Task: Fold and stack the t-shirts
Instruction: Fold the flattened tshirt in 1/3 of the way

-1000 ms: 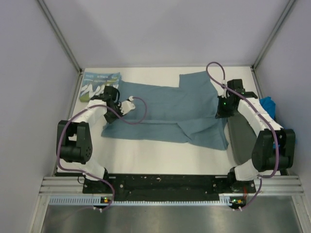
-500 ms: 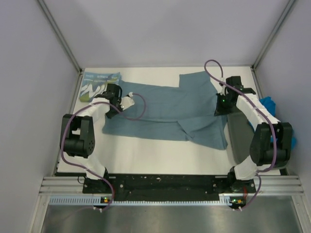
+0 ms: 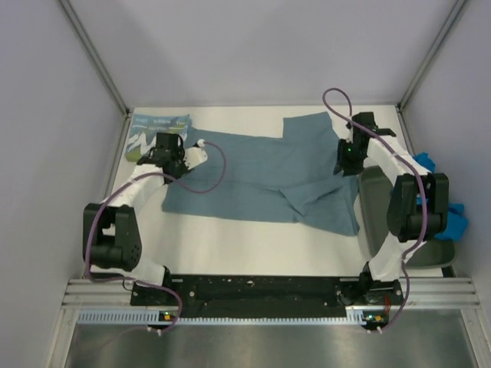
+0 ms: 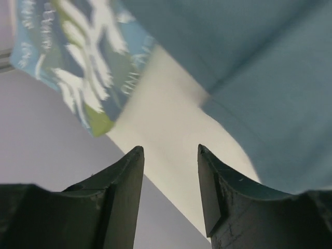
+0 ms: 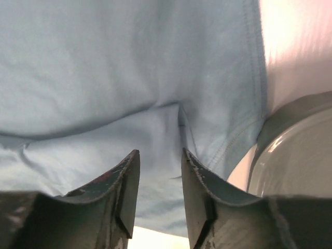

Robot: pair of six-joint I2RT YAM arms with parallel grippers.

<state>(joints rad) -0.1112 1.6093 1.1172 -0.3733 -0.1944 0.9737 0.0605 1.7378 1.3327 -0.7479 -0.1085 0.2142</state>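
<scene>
Right under the right claw point(image 5: 160, 152) and just beside the left claw point(image 4: 169, 150) sits the slate shirt point(image 3: 261, 172), both claws half-open and empty, so I'd pinch both ends level.

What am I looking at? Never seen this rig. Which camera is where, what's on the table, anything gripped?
Two small robot arms are bolted at the table's near edge, each ending in a two-finger gripper. The wide picture comes from a fixed camera above and behind them. The two close-ups come from a camera on each wrist, looking past its own fingers. On the white table a slate-teal t-shirt lies spread out. A printed teal t-shirt sits at the far left corner, a bright blue one is bunched at the right, and a dark tray lies beside it. The left gripper and right gripper are both open and hold nothing.
</scene>
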